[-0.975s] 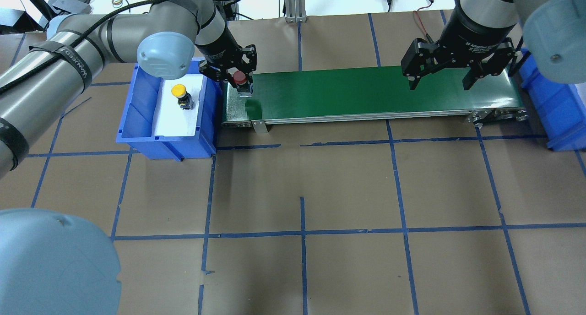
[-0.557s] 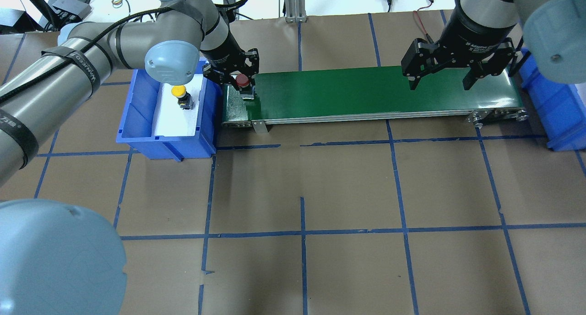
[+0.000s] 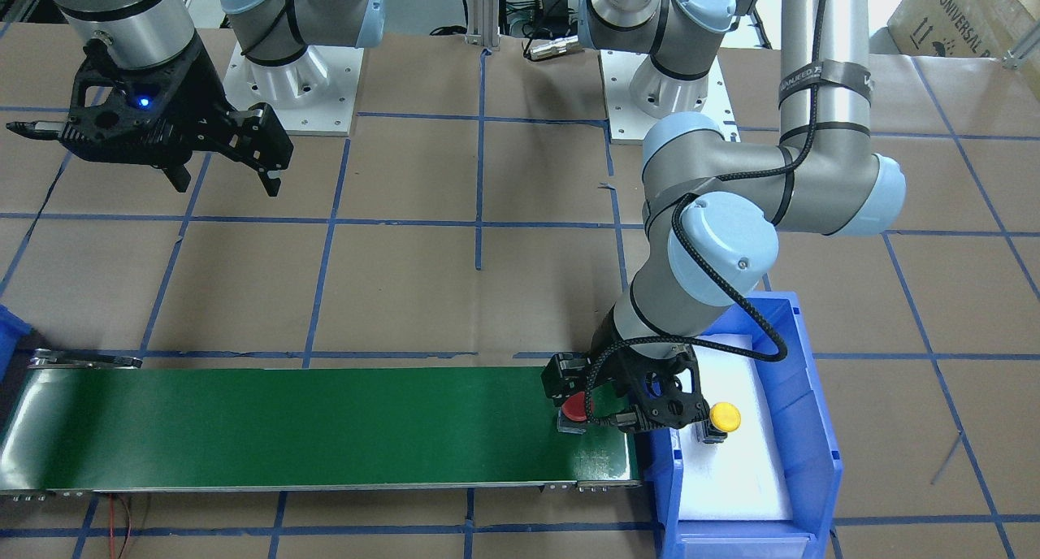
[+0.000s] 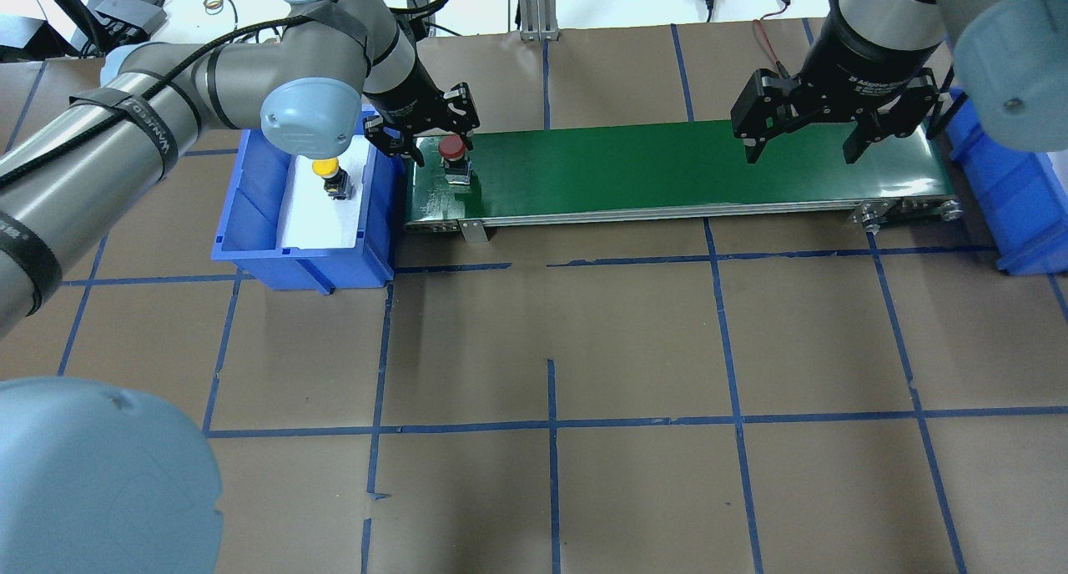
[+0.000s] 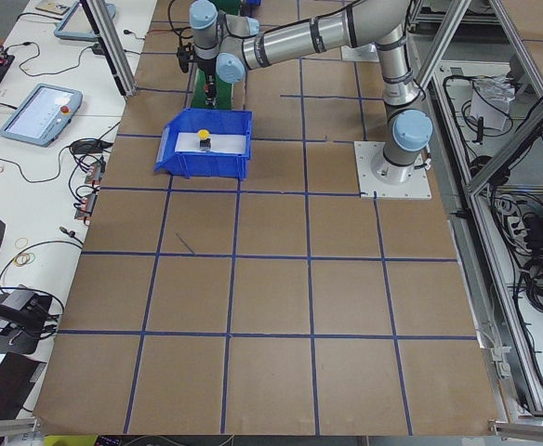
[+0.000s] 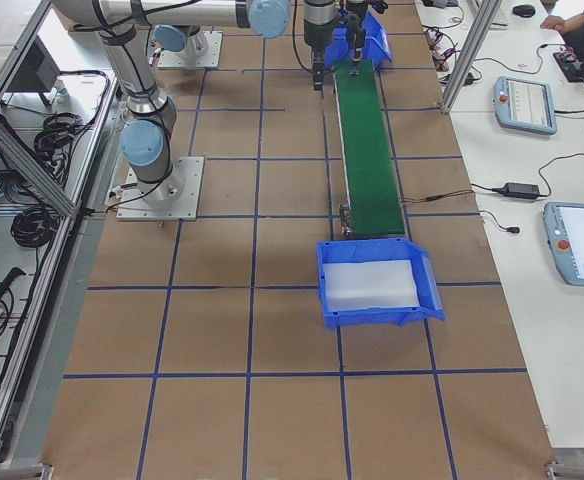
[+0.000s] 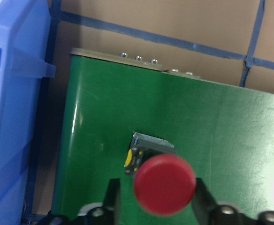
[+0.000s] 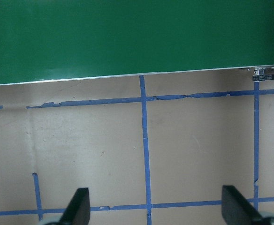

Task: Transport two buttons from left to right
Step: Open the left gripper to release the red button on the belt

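The red button (image 4: 451, 148) stands upright on the left end of the green conveyor belt (image 4: 667, 165); it also shows in the front view (image 3: 574, 407) and the left wrist view (image 7: 164, 183). My left gripper (image 4: 440, 143) is open around it, with a gap between the fingers (image 7: 112, 197) and the cap. The yellow button (image 4: 327, 168) stands on white foam in the left blue bin (image 4: 250, 215). My right gripper (image 4: 801, 153) hangs open and empty over the bare table beside the belt.
A second blue bin (image 4: 1026, 207) with a white liner sits past the belt's right end. Brown paper with blue tape lines covers the table (image 4: 551, 349). Cables and aluminium framing lie along the far edge.
My left gripper opened over the belt's left end. The red button now stands on the belt, slightly further right. My right arm has not moved.
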Controlling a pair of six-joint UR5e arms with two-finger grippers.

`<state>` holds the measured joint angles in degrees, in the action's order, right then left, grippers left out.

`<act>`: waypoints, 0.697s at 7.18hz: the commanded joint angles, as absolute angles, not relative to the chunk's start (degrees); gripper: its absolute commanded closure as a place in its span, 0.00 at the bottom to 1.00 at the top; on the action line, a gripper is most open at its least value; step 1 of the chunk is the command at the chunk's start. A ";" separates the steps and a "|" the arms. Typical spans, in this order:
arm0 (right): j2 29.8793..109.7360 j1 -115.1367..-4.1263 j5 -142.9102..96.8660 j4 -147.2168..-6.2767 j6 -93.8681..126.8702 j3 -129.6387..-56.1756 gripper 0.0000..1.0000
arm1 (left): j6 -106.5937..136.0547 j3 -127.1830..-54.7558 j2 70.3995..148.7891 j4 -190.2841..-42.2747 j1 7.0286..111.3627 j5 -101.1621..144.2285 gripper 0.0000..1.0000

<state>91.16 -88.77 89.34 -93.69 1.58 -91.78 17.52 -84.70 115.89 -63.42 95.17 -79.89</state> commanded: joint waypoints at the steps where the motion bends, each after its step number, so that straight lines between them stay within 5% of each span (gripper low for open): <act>1: 91.14 -88.77 89.30 -93.69 1.58 -91.85 0.00 | 16.97 -83.94 112.68 -66.43 94.23 -80.42 0.00; 5: 91.05 -88.68 89.38 -93.69 1.58 -91.93 0.00 | 3.05 -83.15 114.51 -69.35 86.49 -87.23 0.00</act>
<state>91.09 -88.69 89.31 -93.69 1.58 -91.93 9.08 -83.65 113.54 -68.74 87.92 -82.96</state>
